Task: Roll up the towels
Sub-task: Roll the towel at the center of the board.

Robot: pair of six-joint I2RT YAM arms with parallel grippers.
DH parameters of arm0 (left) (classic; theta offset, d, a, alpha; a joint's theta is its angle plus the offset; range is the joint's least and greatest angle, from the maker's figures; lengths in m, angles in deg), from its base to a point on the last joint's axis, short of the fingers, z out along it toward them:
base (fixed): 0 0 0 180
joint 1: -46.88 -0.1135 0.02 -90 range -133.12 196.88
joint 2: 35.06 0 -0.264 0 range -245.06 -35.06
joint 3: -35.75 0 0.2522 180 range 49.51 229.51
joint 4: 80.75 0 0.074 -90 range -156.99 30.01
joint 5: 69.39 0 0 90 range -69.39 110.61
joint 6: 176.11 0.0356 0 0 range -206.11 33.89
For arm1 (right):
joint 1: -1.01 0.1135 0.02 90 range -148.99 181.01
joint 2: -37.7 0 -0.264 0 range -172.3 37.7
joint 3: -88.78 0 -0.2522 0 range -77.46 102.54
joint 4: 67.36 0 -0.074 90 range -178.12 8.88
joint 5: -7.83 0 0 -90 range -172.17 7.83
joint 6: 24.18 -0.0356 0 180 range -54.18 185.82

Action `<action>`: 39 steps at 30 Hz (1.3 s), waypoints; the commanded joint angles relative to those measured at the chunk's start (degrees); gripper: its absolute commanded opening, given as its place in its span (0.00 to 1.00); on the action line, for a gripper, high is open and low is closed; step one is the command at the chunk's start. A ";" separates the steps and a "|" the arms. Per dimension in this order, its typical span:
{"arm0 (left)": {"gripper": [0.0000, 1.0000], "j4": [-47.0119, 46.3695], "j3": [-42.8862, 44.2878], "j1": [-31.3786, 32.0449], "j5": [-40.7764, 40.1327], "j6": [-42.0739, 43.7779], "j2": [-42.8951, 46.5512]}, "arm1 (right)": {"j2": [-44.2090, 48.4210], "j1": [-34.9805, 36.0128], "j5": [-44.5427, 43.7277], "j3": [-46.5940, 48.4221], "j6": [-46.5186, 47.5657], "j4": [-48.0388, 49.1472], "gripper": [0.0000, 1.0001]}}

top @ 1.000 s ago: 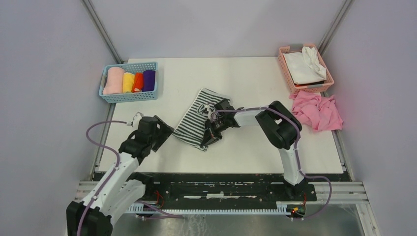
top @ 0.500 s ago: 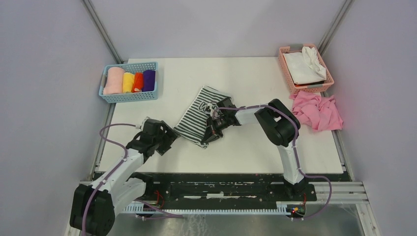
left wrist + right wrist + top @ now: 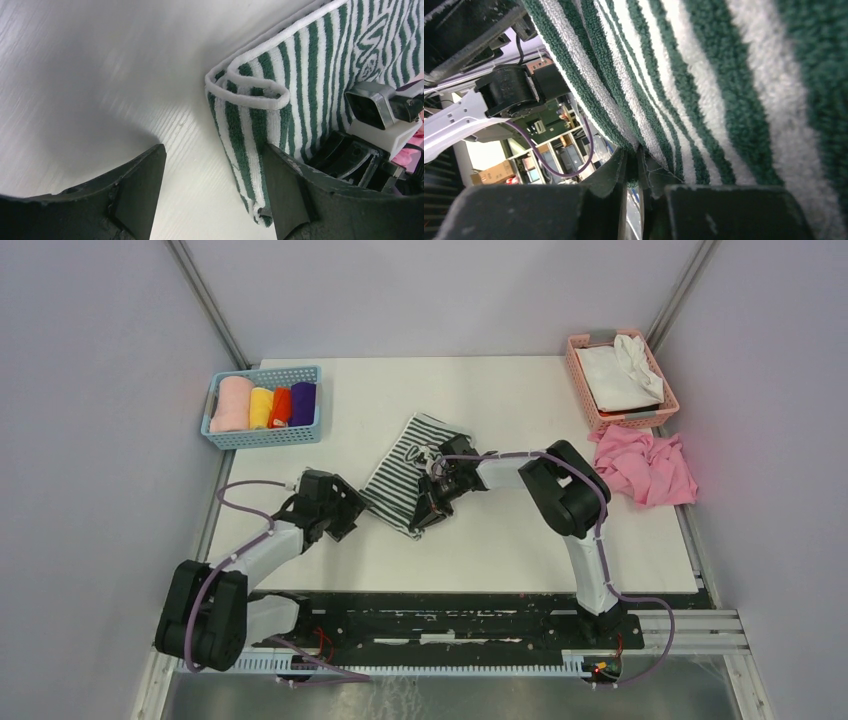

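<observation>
The green-and-white striped towel [image 3: 398,478] lies folded and slanted at the table's middle. My right gripper [image 3: 424,508] is at its near right edge, jaws shut on a fold of the towel [image 3: 704,95], with the edge pinched between the fingertips of that gripper [image 3: 633,155]. Just left of the towel's near corner is my left gripper [image 3: 346,512], open. In the left wrist view this gripper [image 3: 214,150] straddles bare table, and its right finger [image 3: 285,190] touches the towel's [image 3: 260,105] corner. A purple towel [image 3: 303,403] sits rolled in the blue basket.
A blue basket [image 3: 262,433] at the back left holds pink, yellow, orange and purple rolls. The pink basket [image 3: 589,388] at the back right holds a white cloth [image 3: 618,375]. A crumpled pink cloth [image 3: 648,466] lies by the right edge.
My left arm has swung lower and to the right, bringing its open gripper up to the towel's near left corner. The right gripper has stayed at the towel's near edge.
</observation>
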 commanded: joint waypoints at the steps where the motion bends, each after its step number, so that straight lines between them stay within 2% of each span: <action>1: 0.77 -2.66 0.87 -0.70 -1.36 2.13 -4.22 | 3.58 -0.16 -3.29 2.65 6.61 -4.86 0.21; 6: 0.74 -2.64 0.72 -0.70 -1.52 2.46 -8.22 | 10.20 0.30 -9.02 2.85 13.58 -10.31 0.41; 11: 0.71 -3.56 0.36 -0.71 -1.14 2.43 -11.75 | 17.37 2.54 -19.97 3.31 22.24 -15.38 0.55; 15: 0.69 -3.53 1.07 -0.70 -1.04 2.77 -13.70 | 21.65 8.10 -35.15 2.17 30.95 -16.55 0.58; 19: 0.69 -3.03 1.69 -0.70 -1.20 2.96 -14.08 | 23.27 14.81 -50.41 -0.82 36.20 -12.16 0.60; 26: 0.68 -2.65 1.83 -0.70 -1.09 2.91 -14.24 | 21.33 19.80 -58.65 -3.28 39.89 -2.68 0.63; 30: 0.68 -2.74 2.23 -0.70 -0.68 2.88 -14.64 | 17.66 20.15 -58.84 -1.50 39.83 -2.79 0.60; 36: 0.68 -2.26 3.49 -0.70 -0.52 2.98 -14.97 | 16.15 18.70 -53.31 -0.92 36.42 -3.53 0.33; 39: 0.68 -2.08 4.09 -0.71 -0.50 3.08 -15.14 | 16.80 15.63 -46.03 -2.27 33.13 -2.10 0.22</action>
